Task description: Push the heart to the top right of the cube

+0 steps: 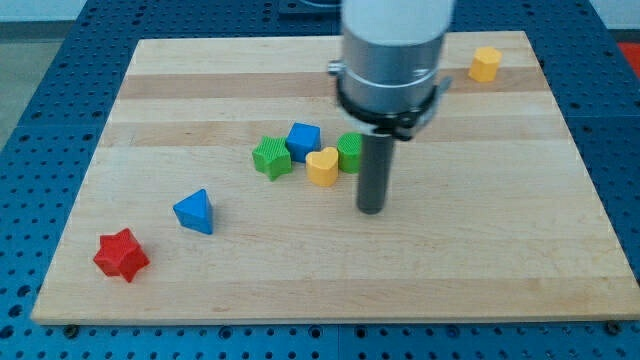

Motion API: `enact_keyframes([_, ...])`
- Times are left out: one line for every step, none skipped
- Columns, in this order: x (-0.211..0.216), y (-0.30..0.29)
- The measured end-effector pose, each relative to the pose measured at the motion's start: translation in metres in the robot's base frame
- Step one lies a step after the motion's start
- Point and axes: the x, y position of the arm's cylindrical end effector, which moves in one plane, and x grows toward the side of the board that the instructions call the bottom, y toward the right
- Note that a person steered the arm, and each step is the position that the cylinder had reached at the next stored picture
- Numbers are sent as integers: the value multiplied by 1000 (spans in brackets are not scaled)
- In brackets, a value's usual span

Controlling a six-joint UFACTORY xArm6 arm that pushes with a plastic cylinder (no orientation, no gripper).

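Observation:
The yellow heart (323, 166) lies near the board's middle. The blue cube (303, 140) sits just above and left of it, touching or nearly touching. My tip (371, 208) rests on the board to the right of and below the heart, a short gap away. A green block (272, 157) lies left of the cube. Another green block (350, 152) sits right of the heart, partly hidden behind my rod.
A blue triangular block (195, 212) and a red star (121, 254) lie at the lower left. A yellow block (485, 64) sits near the top right corner. The wooden board (500, 250) ends on a blue perforated table.

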Motion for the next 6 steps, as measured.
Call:
enact_keyframes([1,-60])
enact_keyframes([1,-88])
enact_keyframes([-2,-89])
enact_keyframes([-16,-73])
enact_keyframes([-39,-42])
enact_keyframes([-66,-15])
